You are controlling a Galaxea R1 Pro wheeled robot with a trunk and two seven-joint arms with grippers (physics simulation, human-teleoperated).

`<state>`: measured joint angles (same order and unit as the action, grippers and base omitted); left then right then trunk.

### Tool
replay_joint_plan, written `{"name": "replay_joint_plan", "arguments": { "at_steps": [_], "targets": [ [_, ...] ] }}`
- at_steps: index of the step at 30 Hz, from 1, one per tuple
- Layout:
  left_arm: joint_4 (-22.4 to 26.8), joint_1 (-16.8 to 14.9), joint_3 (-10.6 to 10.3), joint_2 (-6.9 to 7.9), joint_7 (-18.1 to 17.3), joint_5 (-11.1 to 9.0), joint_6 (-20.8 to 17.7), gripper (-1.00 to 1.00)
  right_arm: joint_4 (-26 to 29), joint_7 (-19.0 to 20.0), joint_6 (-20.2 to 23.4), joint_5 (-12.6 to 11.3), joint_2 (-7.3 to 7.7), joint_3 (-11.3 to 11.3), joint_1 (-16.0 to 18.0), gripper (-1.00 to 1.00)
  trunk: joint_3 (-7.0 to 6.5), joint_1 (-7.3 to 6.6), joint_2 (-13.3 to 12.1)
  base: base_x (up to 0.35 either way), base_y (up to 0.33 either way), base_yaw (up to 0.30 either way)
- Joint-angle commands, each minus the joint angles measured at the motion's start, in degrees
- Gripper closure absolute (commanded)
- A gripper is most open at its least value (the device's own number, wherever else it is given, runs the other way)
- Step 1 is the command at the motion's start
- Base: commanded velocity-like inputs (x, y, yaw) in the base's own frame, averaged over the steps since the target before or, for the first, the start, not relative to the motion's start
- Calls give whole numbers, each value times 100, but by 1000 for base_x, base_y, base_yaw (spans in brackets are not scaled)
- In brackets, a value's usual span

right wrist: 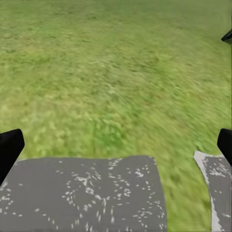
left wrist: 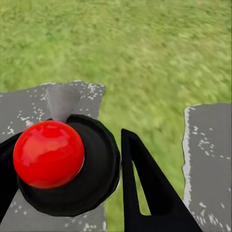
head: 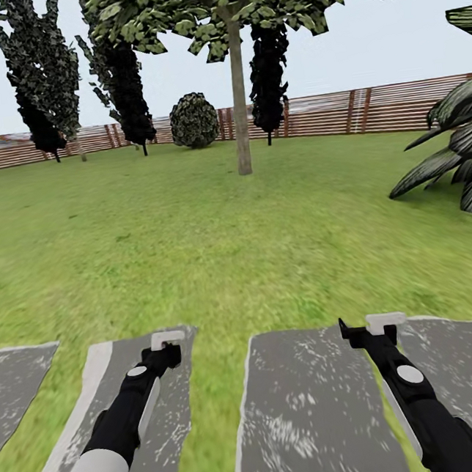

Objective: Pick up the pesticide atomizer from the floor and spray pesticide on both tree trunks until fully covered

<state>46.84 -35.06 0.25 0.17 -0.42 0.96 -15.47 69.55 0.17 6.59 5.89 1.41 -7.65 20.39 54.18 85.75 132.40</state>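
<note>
A garden: a broad green lawn (head: 190,227) closed in by a brown slatted wooden fence (head: 324,113), with a slim-trunked tree (head: 240,110) (leafy crown above), a round bush (head: 194,121) and grey stepping stones (head: 316,411) underfoot.

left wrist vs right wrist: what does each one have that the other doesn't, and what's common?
Left wrist: a round black bottle with a glossy red ball top, probably the pesticide atomizer, held close between the left gripper's fingers.
Right wrist: the right gripper's fingers spread to the frame edges with nothing between them, plus a dark leaf tip at the corner.
Both: blurry green grass and grey paving stones below.
</note>
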Motion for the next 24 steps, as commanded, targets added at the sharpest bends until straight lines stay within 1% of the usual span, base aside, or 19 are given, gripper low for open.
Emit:
{"name": "replay_joint_plan", "arguments": {
  "at_steps": [1, 4, 9, 24],
  "targets": [
    [1, -1, 1, 1, 0, 6, 0, 100, 2, 0, 0, 0, 0, 0, 0, -100, 0, -1, 1, 339, 5, 0],
    [1, -1, 14, 6, 0, 7, 0, 100, 23, -5, 0, 0, 0, -5, 0, -100, 0, -1, 1, 339, 2, 0],
    [1, -1, 96, 2, -1, 5, 0, 100, 71, -6, -1, -8, 0, -8, 0, -100, 0, -1, 1, 339, 0, 0],
    [1, -1, 106, -7, -2, 2, 0, 100, 5, -5, -2, -13, 0, -7, 0, -100, 0, -1, 1, 339, 0, 0]
  ]
}}
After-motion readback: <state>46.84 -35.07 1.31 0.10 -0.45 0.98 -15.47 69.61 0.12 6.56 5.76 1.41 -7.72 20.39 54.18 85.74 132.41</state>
